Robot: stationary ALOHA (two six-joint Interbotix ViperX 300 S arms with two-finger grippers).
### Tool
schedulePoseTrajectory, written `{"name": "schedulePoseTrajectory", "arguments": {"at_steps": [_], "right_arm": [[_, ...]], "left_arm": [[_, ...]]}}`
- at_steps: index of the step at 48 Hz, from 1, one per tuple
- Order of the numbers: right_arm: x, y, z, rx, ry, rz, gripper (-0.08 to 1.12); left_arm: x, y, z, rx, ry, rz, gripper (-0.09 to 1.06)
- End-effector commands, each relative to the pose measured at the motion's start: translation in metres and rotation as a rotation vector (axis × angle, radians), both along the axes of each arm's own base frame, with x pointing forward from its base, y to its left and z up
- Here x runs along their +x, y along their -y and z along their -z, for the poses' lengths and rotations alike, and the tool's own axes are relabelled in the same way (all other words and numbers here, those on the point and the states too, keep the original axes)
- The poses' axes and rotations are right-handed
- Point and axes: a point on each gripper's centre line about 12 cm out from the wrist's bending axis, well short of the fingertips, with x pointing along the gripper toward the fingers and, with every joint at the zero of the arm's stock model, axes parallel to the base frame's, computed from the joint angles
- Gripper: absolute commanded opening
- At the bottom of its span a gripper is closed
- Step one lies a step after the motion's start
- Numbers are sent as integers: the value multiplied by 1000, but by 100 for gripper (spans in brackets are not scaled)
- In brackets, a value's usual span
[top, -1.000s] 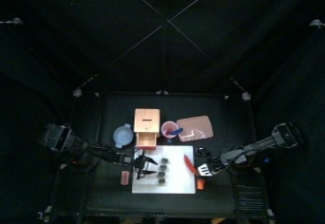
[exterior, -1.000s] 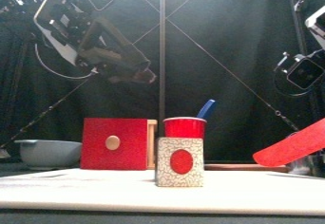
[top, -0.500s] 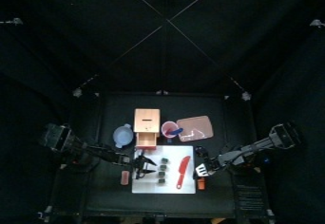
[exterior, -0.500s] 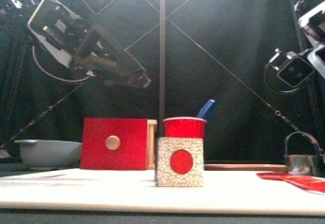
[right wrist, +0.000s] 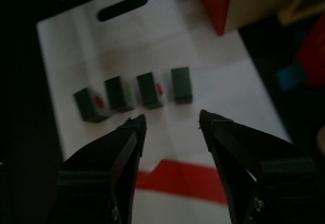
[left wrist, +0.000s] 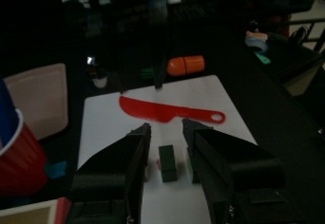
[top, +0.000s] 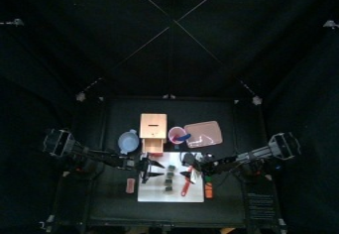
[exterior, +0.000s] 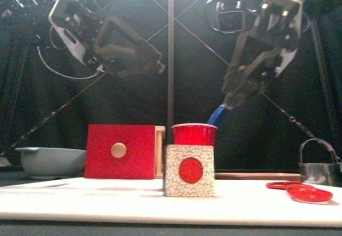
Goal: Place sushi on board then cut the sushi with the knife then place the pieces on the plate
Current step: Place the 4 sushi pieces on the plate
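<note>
- Black jointed left arm (exterior: 78,28) and black jointed right arm (exterior: 273,28) are showing pale grey casings and looped black cables.
- Left gripper (left wrist: 165,138) and right gripper (right wrist: 172,123) are showing broad black jaws.

Dim booth, blurred murky wrist views

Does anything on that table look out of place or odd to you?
The red knife lies flat on the board, near the four sushi pieces, and neither gripper holds it. The left gripper and the right gripper both hover open above the board. Nothing looks spilled or broken.
</note>
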Motion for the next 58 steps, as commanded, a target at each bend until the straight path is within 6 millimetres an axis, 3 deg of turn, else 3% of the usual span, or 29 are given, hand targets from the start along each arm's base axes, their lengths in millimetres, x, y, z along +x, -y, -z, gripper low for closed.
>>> {"name": "schedulePoseTrajectory", "arguments": {"at_steps": [1, 13, 26, 40, 58], "right_arm": [[25, 1, -1, -118, 22, -71, 84], [47, 6, 28, -153, -44, -93, 84], [50, 22, 30, -127, -45, -57, 83], [55, 16, 36, -75, -37, -74, 83], [56, 24, 50, -73, -75, -51, 82]], "left_arm": [[-2, -6, -15, -5, 70, -17, 74], [-18, -22, -3, -23, 72, -75, 74], [-23, -25, -5, -35, 79, -95, 74], [-26, -25, -1, -37, 67, -96, 74], [-26, -25, -1, -39, 68, -97, 74]]}}
